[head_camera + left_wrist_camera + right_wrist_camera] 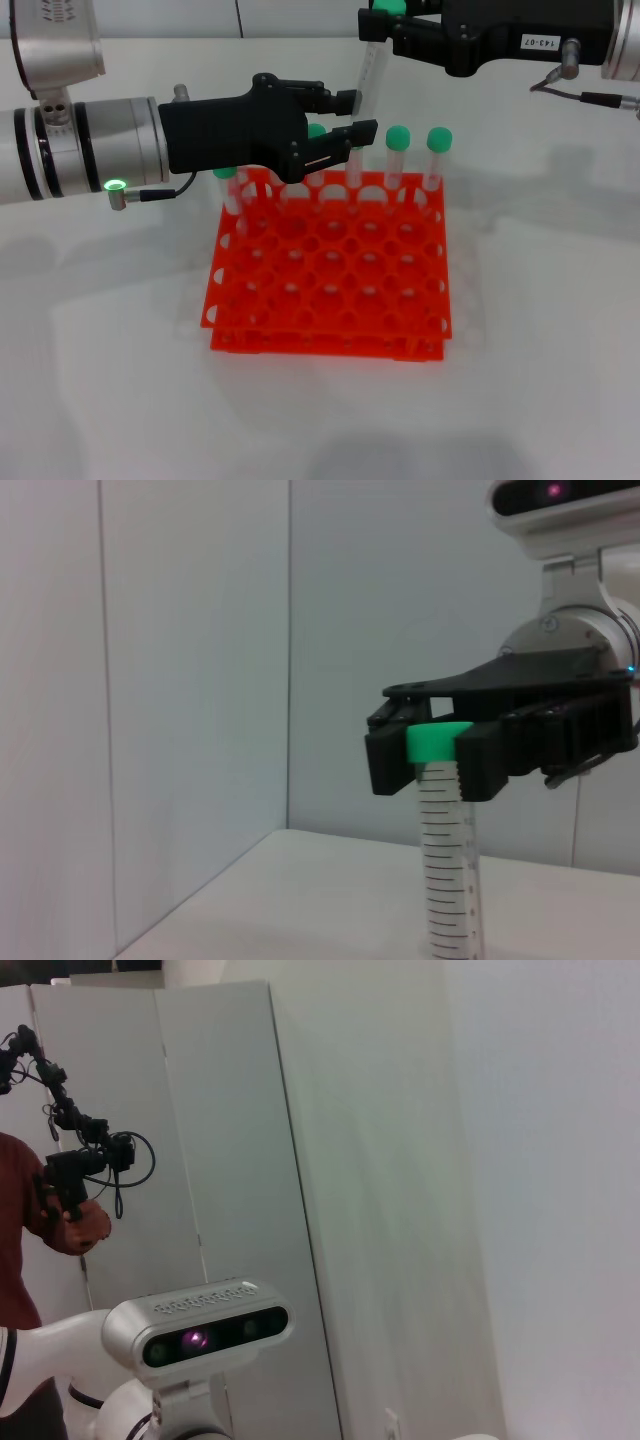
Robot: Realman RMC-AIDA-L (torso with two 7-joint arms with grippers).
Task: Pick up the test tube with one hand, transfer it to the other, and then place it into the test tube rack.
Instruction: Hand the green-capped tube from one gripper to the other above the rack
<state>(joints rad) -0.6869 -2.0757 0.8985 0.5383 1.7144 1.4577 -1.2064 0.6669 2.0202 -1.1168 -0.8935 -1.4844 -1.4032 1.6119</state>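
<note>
Tube [445, 860] aloft behind rack [330, 270] | right hand [435, 755] pinching its green cap | left hand [345, 125] spread, just beside | light, stiff, probably slippery: grip below cap

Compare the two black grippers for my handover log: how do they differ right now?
The right gripper, with the white numbered label, is shut on the green cap of the clear plastic test tube, high behind the orange-red test tube rack. The unlabelled left gripper is open, empty and lower, over the rack's back rows. Both are black and two-fingered.
</note>
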